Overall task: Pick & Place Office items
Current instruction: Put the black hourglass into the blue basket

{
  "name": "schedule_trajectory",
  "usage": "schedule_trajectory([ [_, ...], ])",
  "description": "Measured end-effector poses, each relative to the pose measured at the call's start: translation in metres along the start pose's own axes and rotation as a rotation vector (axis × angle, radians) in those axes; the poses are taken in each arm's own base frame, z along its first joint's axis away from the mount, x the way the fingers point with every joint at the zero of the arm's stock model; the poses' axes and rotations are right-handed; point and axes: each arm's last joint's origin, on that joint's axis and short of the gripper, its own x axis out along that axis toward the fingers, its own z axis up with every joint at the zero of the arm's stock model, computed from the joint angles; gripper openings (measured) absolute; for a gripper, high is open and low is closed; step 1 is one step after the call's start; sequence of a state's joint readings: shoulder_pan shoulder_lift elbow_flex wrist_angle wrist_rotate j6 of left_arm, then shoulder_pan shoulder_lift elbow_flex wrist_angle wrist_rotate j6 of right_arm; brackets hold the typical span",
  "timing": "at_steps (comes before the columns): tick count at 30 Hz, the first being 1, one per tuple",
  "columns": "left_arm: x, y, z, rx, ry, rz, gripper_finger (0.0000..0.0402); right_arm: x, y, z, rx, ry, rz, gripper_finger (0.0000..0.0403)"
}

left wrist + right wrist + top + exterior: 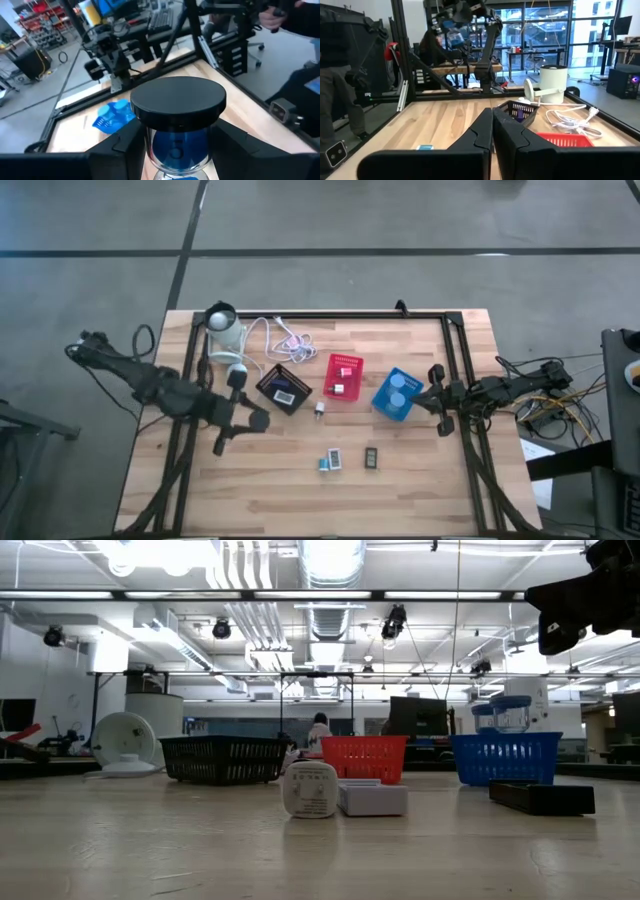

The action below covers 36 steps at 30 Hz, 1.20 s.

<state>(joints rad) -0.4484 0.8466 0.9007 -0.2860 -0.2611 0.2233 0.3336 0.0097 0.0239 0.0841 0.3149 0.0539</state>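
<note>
The left pincer (177,145) grips a clear jar (178,132) with a black lid and blue contents, raised above the counter (250,490) near the black basket (284,388). The right pincer (492,137) is clenched and empty beside the blue basket (397,394).

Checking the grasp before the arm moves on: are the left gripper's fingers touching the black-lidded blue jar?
Touching. The left wrist view shows the left gripper with both fingers pressed against the black-lidded blue jar, no gap either side.
</note>
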Motion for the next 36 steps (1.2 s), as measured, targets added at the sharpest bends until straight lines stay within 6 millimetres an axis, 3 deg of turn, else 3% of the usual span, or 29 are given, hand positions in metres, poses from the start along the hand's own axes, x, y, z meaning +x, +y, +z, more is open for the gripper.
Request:
schedule_trajectory([
  [9,0.022,0.018,-0.048,0.009,-0.17,-0.033,0.018,0.0,0.0,0.0,0.01,-0.001,0.0,0.0008],
  [21,0.032,0.011,-0.099,-0.093,-0.286,0.13,0.018,0.0,0.0,0.0,-0.008,-0.001,-0.002,0.0008],
  [28,0.03,0.013,-0.107,-0.172,-0.294,0.266,0.018,0.0,-0.003,0.001,-0.014,-0.012,-0.105,0.0008],
  [36,0.032,0.024,-0.087,-0.196,-0.353,0.316,0.0184,0.003,-0.003,0.008,0.003,-0.079,-0.156,0.0009],
])
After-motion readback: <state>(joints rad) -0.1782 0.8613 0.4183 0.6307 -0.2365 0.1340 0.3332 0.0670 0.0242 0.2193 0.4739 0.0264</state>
